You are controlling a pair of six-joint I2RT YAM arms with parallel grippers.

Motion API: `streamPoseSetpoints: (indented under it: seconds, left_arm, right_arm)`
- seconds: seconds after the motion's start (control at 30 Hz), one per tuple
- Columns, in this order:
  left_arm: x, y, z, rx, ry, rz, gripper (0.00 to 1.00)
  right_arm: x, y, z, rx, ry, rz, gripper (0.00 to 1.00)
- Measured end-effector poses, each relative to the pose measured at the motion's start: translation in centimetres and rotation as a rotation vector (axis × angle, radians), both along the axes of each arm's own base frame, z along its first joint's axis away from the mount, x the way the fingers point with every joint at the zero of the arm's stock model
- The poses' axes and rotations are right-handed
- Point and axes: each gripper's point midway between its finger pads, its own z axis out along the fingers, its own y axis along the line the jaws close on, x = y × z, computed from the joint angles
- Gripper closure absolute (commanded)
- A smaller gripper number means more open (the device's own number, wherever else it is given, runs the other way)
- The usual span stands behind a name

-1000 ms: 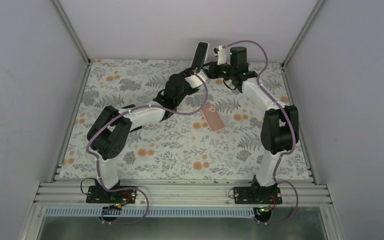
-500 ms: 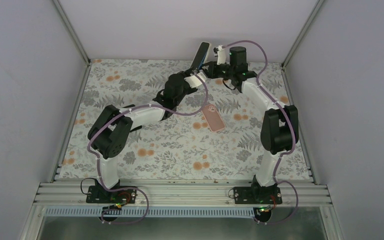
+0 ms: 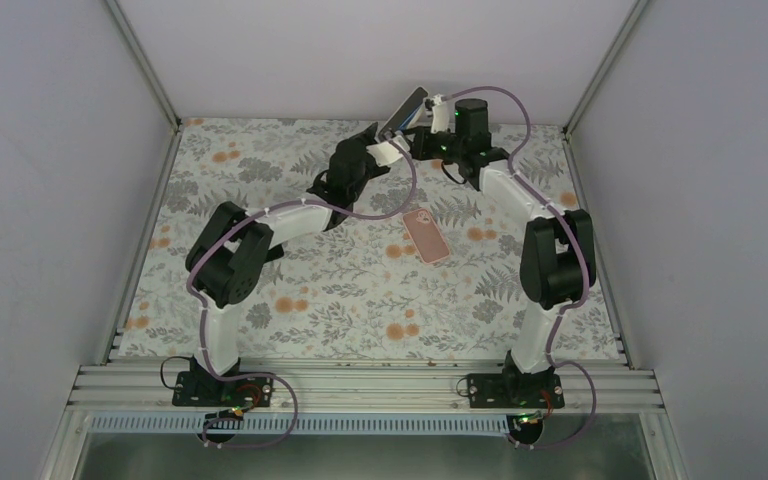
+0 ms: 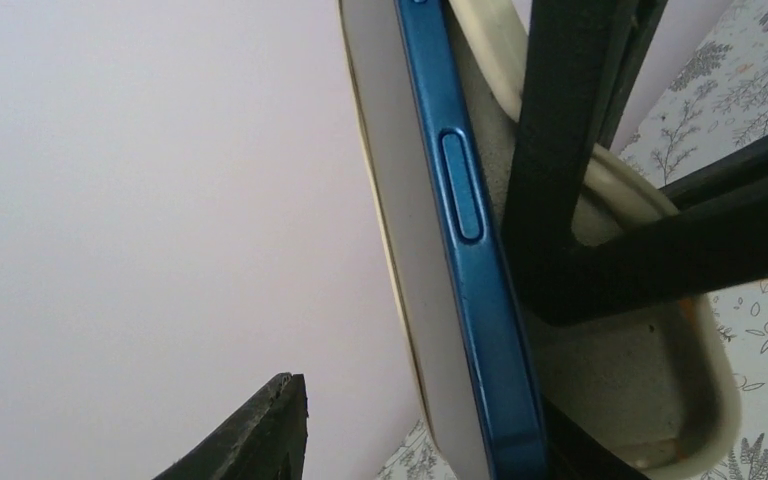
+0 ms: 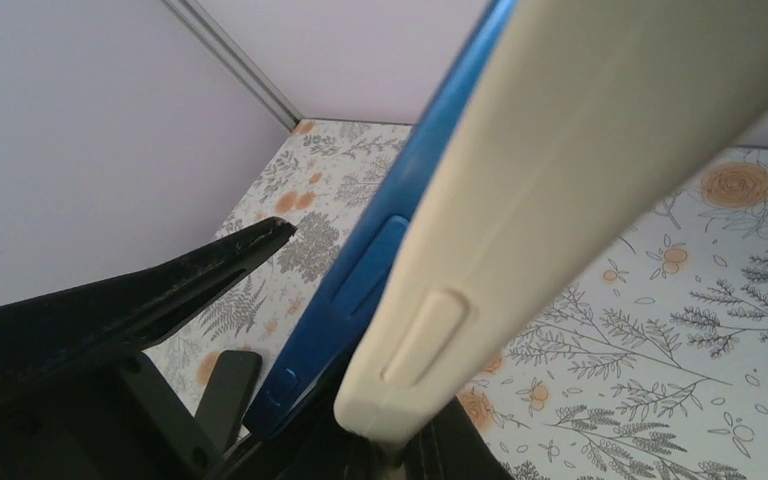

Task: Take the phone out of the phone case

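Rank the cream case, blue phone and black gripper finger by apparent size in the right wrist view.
1. Cream plastic phone case, nearest the lens, which inflates it.
2-3. Blue slab phone and black tapered gripper finger look alike; unranked.

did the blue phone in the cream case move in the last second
Yes. The blue phone in its cream case has tipped rightward: its top end now sits further right along the floral table's back edge.

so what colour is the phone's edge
Blue phone edge, cream case beside it; best in left wrist view.
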Motion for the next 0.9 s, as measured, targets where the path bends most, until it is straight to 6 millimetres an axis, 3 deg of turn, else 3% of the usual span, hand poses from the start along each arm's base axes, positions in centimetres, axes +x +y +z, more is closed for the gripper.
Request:
streamPoseSetpoints:
  seconds: [0.13, 0.3, 0.9]
  left_arm:
    - [0.2, -0.1, 0.1, 0.012, 0.008, -0.003, 0.84]
    - [0.1, -0.4, -0.3, 0.015, 0.034, -0.023, 0.96]
    - [-0.5, -0.7, -0.8, -0.015, 0.143, -0.13, 0.98]
  right_arm:
    - [0.2, 0.2, 0.3, 0.006, -0.017, -0.008, 0.97]
    - [0.3, 0.5, 0.8, 0.014, -0.028, -0.008, 0.97]
    - [0.0, -1.6, -0.7, -0.018, -0.019, 0.038, 0.97]
